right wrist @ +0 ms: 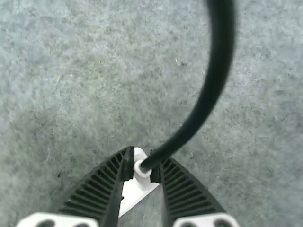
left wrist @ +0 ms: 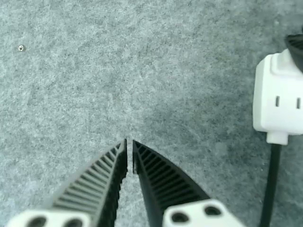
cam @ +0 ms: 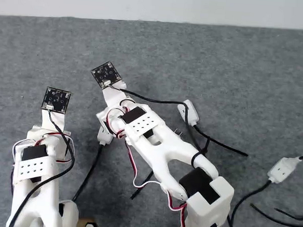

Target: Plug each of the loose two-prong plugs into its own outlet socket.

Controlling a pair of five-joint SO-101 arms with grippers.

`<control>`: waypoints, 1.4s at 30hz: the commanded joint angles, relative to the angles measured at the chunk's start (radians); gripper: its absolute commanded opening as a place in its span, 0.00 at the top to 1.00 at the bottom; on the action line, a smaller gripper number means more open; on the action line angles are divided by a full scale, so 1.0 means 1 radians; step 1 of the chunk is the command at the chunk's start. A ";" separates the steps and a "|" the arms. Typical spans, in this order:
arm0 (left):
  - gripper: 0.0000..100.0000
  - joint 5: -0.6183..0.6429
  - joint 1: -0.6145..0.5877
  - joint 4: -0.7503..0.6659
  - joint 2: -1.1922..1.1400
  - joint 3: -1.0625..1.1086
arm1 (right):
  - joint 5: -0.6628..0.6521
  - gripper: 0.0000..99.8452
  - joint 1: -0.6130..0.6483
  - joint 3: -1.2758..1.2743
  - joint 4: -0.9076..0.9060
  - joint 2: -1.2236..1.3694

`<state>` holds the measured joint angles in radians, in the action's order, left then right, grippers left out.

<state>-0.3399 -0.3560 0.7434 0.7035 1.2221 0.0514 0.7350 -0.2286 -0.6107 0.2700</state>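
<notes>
right arm grips a plug, left arm idle over the felt

the right gripper point(right wrist: 141, 152) has its black ribbed jaws clamped on a small white plastic plug point(right wrist: 137, 182). a black rubber cord point(right wrist: 213, 85) leaves the plug's collar and curves up and away over the grey felt table cover point(cam: 223, 61). in the high view this arm rises from its base at 5 o'clock and stretches toward 10 o'clock, ending near the middle of the table. the arm's own camera cable runs from there toward 3 o'clock past a white plastic connector point(cam: 189, 112) and back to the arm.

the left gripper point(left wrist: 129, 142) points down at bare felt, its jaws drawn together with only a thin slit between them and nothing held. that arm stands at 7 o'clock in the high view. a white plastic outlet socket with 2 slots point(left wrist: 279, 99) lies flat, slots up, near this gripper but apart from it, between the 2 arms, its own black cord trailing toward 6 o'clock.

another white plastic socket block point(cam: 283, 169) lies well apart at 4 o'clock.
</notes>
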 commanded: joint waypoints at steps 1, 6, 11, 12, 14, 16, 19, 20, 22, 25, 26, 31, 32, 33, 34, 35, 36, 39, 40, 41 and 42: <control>0.99 -0.009 0.006 -0.035 0.023 -0.002 | -0.009 0.99 0.019 -0.014 -0.030 -0.004; 0.99 -0.008 0.008 -0.069 0.021 0.013 | 0.014 0.95 0.016 -0.012 0.015 -0.010; 0.99 -0.006 0.003 -0.084 0.023 0.012 | 0.405 0.80 0.031 0.021 -0.038 -0.054; 0.99 -0.003 -0.008 -0.091 0.023 0.012 | 0.482 0.78 0.036 0.035 -0.056 -0.062; 0.99 0.000 -0.051 -0.109 0.023 0.005 | 0.608 0.74 0.059 0.058 -0.099 -0.068; 0.99 0.015 -0.095 -0.143 0.021 -0.001 | 0.698 0.73 0.084 0.063 -0.120 -0.068; 0.99 0.126 -0.167 -0.180 0.021 -0.010 | 0.741 0.73 0.127 0.063 -0.096 -0.068; 0.99 0.160 -0.192 -0.189 0.021 -0.019 | 0.744 0.73 0.139 0.063 -0.079 -0.068; 0.99 0.210 -0.236 -0.192 0.018 -0.039 | 0.743 0.73 0.159 0.061 -0.045 -0.056; 0.99 0.249 -0.279 -0.192 0.017 -0.056 | 0.743 0.73 0.159 0.068 0.012 0.010; 0.99 0.256 -0.288 -0.192 0.015 -0.059 | 0.741 0.73 0.150 0.069 0.039 0.039; 0.99 0.261 -0.290 -0.192 0.015 -0.059 | 0.740 0.74 0.061 0.141 0.053 0.156; 0.99 0.261 -0.290 -0.192 0.015 -0.058 | 0.740 0.76 0.048 0.161 0.028 0.171; 0.99 0.261 -0.290 -0.192 0.015 -0.058 | 0.740 0.79 0.039 0.183 -0.001 0.185; 0.99 0.259 -0.290 -0.192 0.015 -0.058 | 0.738 0.82 0.035 0.207 -0.027 0.196; 0.99 0.259 -0.290 -0.192 0.015 -0.058 | 0.723 0.87 0.033 0.230 -0.048 0.205; 0.99 0.259 -0.288 -0.192 0.015 -0.058 | 0.678 0.91 0.033 0.249 -0.064 0.213; 0.99 0.258 -0.288 -0.192 0.015 -0.054 | 0.465 0.99 0.033 0.270 -0.113 0.211; 0.99 0.258 -0.288 -0.192 0.015 -0.054 | 0.431 0.98 0.033 0.272 -0.134 0.202; 0.99 0.258 -0.288 -0.192 0.015 -0.054 | 0.423 0.99 0.031 0.272 -0.153 0.193; 0.99 0.258 -0.288 -0.192 0.015 -0.054 | 0.425 1.00 0.021 0.272 -0.168 0.185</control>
<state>-0.0898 -0.6398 0.5746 0.7035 1.2175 0.5378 0.7810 -0.0153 -0.7334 0.4879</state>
